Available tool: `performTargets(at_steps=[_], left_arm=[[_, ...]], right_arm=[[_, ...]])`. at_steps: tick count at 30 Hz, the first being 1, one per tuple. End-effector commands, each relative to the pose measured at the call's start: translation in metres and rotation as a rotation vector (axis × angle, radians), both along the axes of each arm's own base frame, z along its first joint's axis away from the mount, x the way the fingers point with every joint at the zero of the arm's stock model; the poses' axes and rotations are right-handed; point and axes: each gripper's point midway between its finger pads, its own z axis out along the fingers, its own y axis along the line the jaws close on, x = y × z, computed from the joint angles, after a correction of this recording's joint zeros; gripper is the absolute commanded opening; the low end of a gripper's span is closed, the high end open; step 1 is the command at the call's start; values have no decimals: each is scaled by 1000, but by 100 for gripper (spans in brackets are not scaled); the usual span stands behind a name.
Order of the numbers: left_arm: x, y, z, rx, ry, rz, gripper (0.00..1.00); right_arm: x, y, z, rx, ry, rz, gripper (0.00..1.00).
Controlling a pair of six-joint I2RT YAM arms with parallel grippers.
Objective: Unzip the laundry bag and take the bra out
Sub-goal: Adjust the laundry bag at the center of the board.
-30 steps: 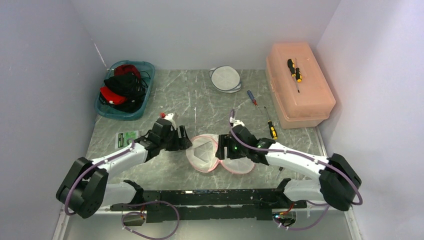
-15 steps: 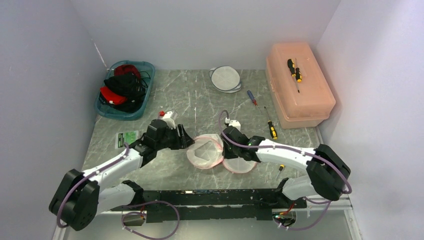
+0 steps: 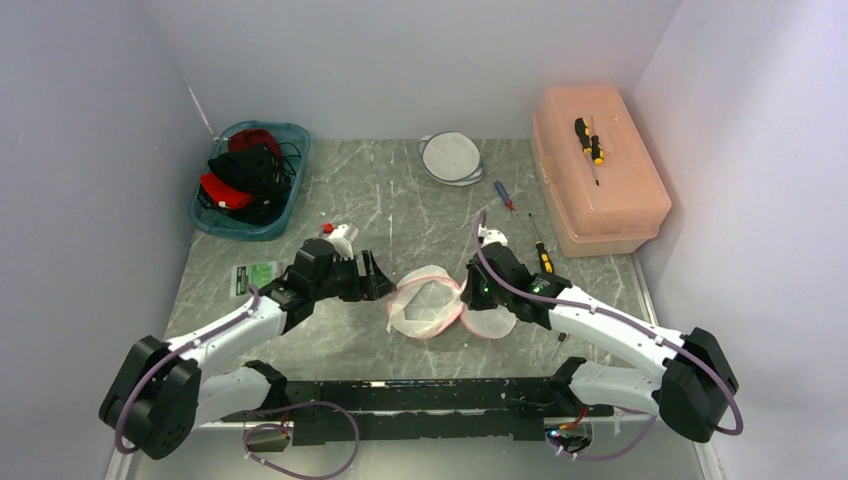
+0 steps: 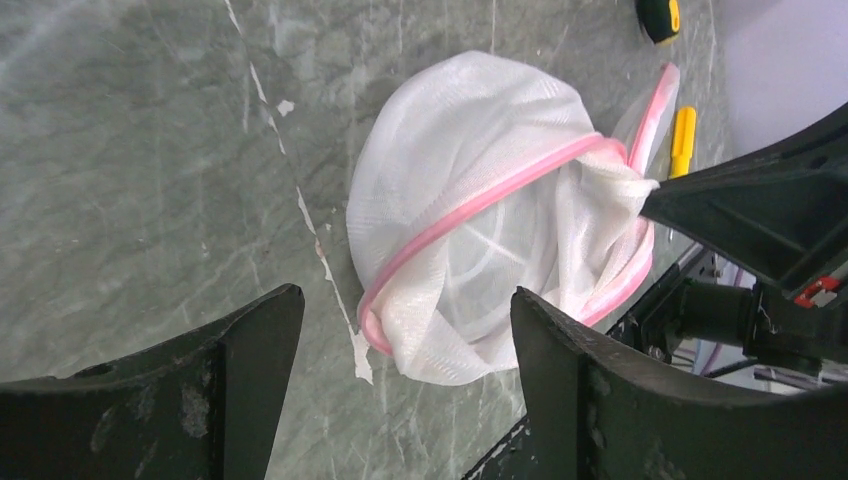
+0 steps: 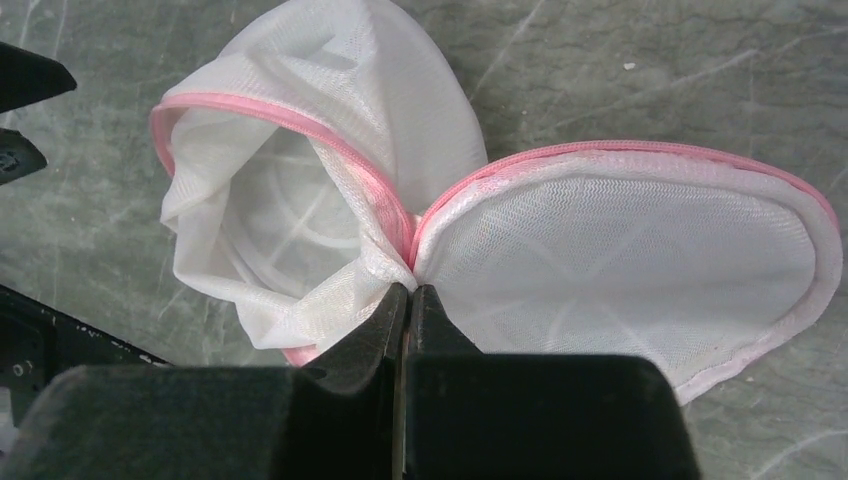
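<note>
The laundry bag (image 3: 430,305) is white mesh with pink trim and lies on the table between the arms, spread into two round halves. My right gripper (image 5: 410,288) is shut on the laundry bag's mesh where the halves join. The left half (image 5: 300,200) stands up crumpled and the right half (image 5: 620,250) lies flat. My left gripper (image 4: 405,298) is open just left of the bag (image 4: 470,200), its jaws either side of the near rim without touching it. The bra is not plainly visible; only pale bands show through the mesh.
A teal basket (image 3: 250,180) of black and red clothes stands at the back left. At the right is a peach box (image 3: 598,170) with two screwdrivers on it. Two screwdrivers (image 3: 540,255) lie near the right gripper. A white round pad (image 3: 450,157) sits at the back.
The right gripper shut on the bag's middle seam and drew the bag to the right. The left gripper narrowed, then opened again, staying at the bag's left side.
</note>
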Motion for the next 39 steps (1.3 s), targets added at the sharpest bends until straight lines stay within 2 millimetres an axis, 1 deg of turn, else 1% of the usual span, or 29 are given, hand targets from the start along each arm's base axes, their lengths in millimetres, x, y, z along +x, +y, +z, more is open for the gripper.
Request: performTargets(at_steps=[1,2,5,9,11,15,18,21,24,26,27,28,31,33,34,35,36,37,39], left_arm=[[-2,-18,8,-59,-16,-104,81],[-4,-19,6,-57,-11,-117,81],[-9,-20,-8,-18,18,-130,82],[-5,-23,-23,-4,32,-122,81],[-1,-27,-27,-11,34,-127,78],[0,-38,-31,-45,40,-168,67],[2,-38,-35,-44,42,-170,57],[1,-38,-38,-36,39,-173,44],[1,-37,-41,-29,40,-173,25],[0,-36,-42,-27,40,-170,8],[-1,-35,-41,-24,39,-170,3],[-1,-35,-39,-26,34,-172,3],[-2,-35,-22,-36,24,-174,3],[-3,-35,1,-43,26,-164,3],[-3,-34,17,-43,30,-150,3],[-9,-30,29,-29,60,-136,3],[-10,-29,52,-31,46,-125,3],[-7,-27,80,-22,40,-90,3],[-14,-20,110,20,85,-61,3]], right_arm=[[-2,-6,0,40,21,16,0],[-2,-6,1,59,26,17,0],[-1,-6,3,117,45,24,0],[-2,-4,5,160,53,39,0],[-3,-4,5,165,55,44,0],[-2,-5,5,170,52,46,0],[-3,-4,5,175,53,51,0],[-3,-2,7,184,49,57,0],[-2,-2,10,190,41,56,0],[-2,-2,14,196,34,58,0],[-2,-2,15,197,31,56,0],[-1,-3,17,199,29,54,0],[1,-6,24,191,11,43,0],[6,-13,36,157,-25,17,0],[10,-18,44,137,-43,-3,0],[14,-23,54,113,-65,-21,0],[19,-29,62,74,-82,-43,0],[26,-33,81,52,-115,-59,0],[34,-42,100,-15,-152,-78,0]])
